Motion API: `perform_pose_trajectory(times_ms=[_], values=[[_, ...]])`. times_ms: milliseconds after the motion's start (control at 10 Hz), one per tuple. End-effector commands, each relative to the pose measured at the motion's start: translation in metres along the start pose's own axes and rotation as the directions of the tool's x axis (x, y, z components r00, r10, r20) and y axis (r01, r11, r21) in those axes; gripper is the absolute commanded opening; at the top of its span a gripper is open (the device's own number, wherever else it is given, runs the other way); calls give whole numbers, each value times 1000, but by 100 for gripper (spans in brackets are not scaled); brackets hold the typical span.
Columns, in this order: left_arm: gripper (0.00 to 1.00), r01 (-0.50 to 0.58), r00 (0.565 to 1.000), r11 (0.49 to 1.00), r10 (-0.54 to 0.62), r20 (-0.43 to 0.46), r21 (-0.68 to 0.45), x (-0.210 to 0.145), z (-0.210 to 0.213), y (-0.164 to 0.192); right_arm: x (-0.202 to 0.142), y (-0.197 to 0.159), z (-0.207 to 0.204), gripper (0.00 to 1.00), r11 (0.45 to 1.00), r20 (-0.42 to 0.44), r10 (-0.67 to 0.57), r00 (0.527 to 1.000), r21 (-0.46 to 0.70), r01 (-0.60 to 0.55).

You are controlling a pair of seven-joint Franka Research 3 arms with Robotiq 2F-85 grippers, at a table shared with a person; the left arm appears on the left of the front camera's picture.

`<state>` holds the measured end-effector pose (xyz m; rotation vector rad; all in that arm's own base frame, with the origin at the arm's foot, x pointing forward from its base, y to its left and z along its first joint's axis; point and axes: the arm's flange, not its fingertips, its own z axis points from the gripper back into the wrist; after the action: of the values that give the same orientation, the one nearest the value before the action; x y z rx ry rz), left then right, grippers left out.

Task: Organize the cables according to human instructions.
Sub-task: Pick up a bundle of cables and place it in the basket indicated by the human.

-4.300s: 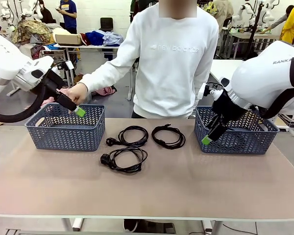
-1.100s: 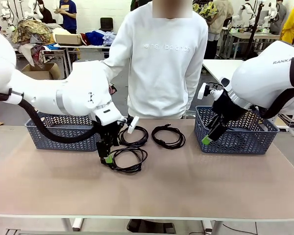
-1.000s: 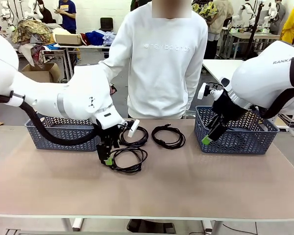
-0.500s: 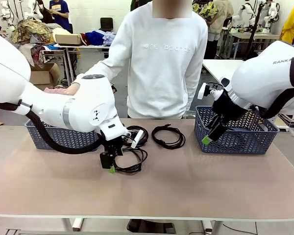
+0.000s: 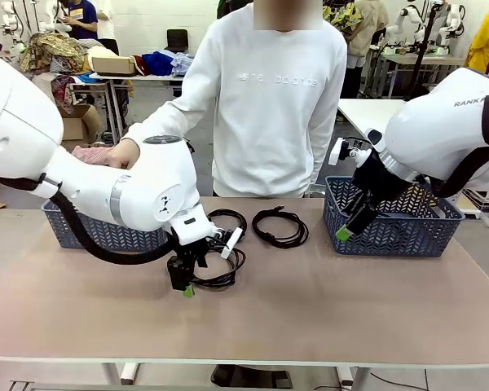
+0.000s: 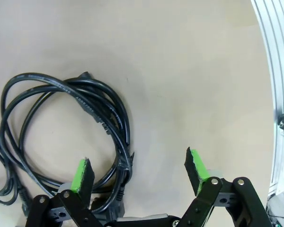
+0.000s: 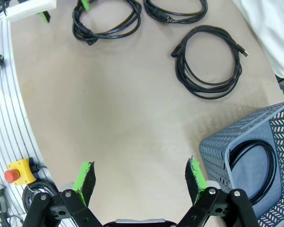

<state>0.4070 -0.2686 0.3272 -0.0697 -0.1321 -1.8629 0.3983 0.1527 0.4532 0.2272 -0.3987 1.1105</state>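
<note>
**Tan table: left pincer down at the near cable**

Across the table (image 5: pixel 310 318), three coiled cables lie loose between two blue baskets. Seconds ago the left gripper (image 5: pixel 187 286) hovered over the left basket (image 5: pixel 106 232), where the person's hand (image 5: pixel 124 152) rests; it has since swung in and sunk low over the near cable (image 6: pixel 118 124). Its jaws stand wide apart and grip nothing. One edge of that coil lies just inside one finger, and bare table fills the rest of the gap.

The far-left cable (image 5: pixel 238 217) and the middle cable (image 5: pixel 296 239) lie untouched. A fourth cable (image 7: pixel 248 145) sits in the right basket (image 5: pixel 391 236).

The right gripper (image 5: pixel 342 234) has not moved: it hangs open and empty by that basket.

A pick of the near coil looks imminent, probably bound for the left basket.
</note>
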Motion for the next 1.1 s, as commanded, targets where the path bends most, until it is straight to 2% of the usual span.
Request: perform_pose_trajectory(times_ms=[0,1000], values=[[100,6,1000,1000,-6,-29,15,-2,-9,-6,0,-1,1,100,1000,2,-5,1000,-3,5],[100,2,1000,999,-3,-21,-38,-4,-19,-2,0,-1,1,100,1000,2,-5,1000,-3,5]])
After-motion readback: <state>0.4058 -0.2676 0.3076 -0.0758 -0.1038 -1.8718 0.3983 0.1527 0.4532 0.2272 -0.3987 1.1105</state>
